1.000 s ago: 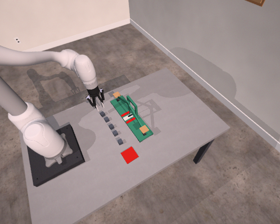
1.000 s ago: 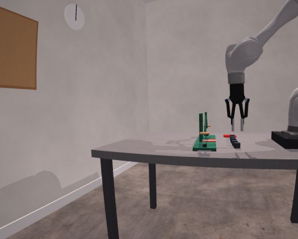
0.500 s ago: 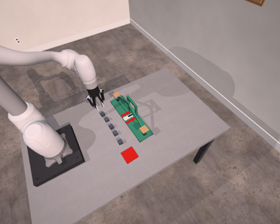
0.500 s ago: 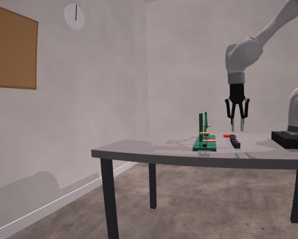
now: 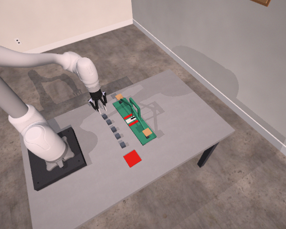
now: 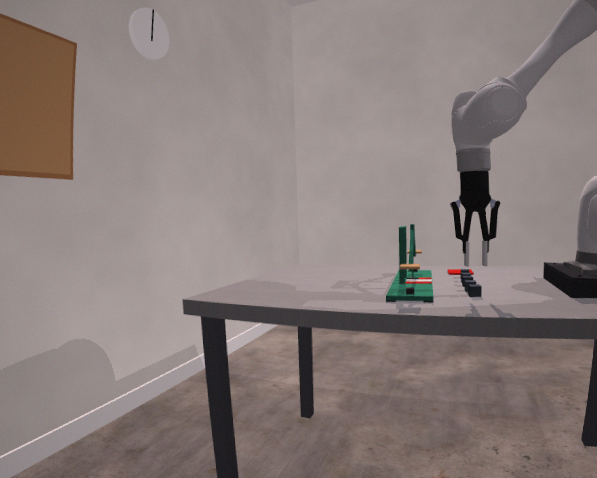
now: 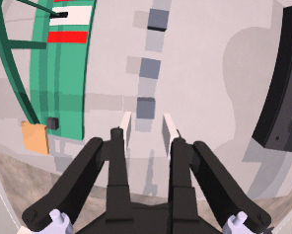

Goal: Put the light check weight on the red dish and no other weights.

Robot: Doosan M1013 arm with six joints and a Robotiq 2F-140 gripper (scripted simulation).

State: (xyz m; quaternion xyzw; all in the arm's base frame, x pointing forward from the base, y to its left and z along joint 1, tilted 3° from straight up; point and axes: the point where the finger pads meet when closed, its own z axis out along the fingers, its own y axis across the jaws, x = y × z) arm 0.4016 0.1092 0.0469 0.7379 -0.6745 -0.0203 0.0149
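Note:
Several alike dark blue-grey weights stand in a row on the table; the end weight (image 5: 105, 116) (image 6: 474, 290) (image 7: 146, 108) is nearest my gripper (image 5: 102, 111) (image 6: 475, 260) (image 7: 146, 121). My gripper is partly open and empty, pointing down above that end of the row, clear of the weight. The green rocker balance (image 5: 143, 141) (image 6: 424, 291) (image 7: 71, 73) stands beside the row. Its two orange pans (image 5: 119, 96) (image 5: 147, 132) hold nothing, and its black pointer tip (image 5: 132, 118) (image 7: 62, 15) is over the white field. The red dish (image 5: 132, 158) (image 6: 455, 271) lies flat and bare beyond the row's other end.
The arm's black base plate (image 5: 76, 161) (image 7: 273, 113) is on the table on the other side of the row from the balance. The balance's upright green frame (image 5: 139, 111) (image 6: 402, 246) rises above its base. The table edge (image 6: 339, 317) is near the row's gripper end.

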